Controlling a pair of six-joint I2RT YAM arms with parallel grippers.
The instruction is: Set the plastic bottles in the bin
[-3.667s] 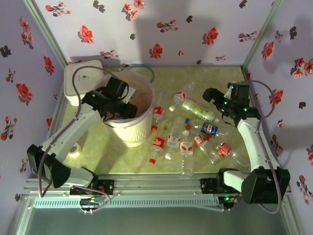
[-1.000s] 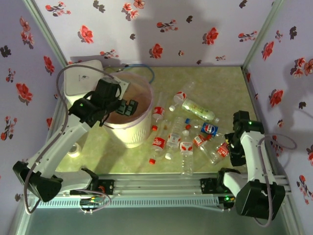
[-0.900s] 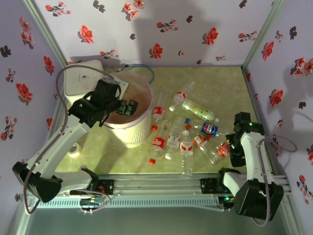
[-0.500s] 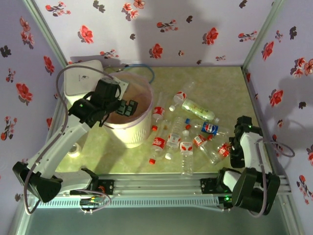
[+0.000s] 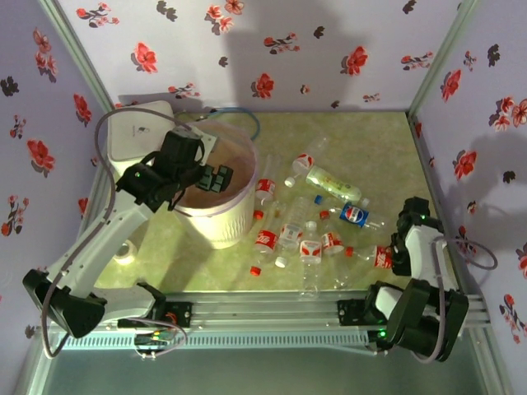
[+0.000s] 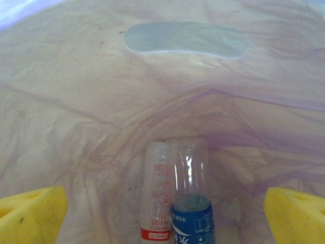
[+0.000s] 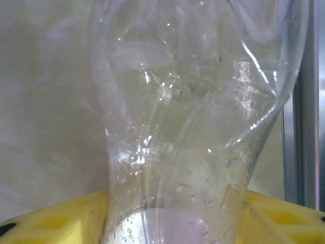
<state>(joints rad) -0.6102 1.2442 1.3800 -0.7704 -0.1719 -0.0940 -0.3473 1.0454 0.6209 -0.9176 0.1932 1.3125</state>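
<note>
Right gripper [image 7: 170, 221] is pinching a crushed clear bottle [image 7: 193, 117] between both pads, on the table's [image 5: 379, 156] near right side. Pick-up is proceeding; judged next: lifting it across to the bin [image 5: 224, 224], well apart.

white sq. box [image 5: 132, 136] in far-left corner, floral walls [image 5: 329, 82] around.

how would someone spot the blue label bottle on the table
Start at the bin, the big cream bucket on the left of the table; the bottle pile lies to its right. Toward the pile's right side lies the blue-label bottle, the sole blue label there among red ones and one green.
</note>
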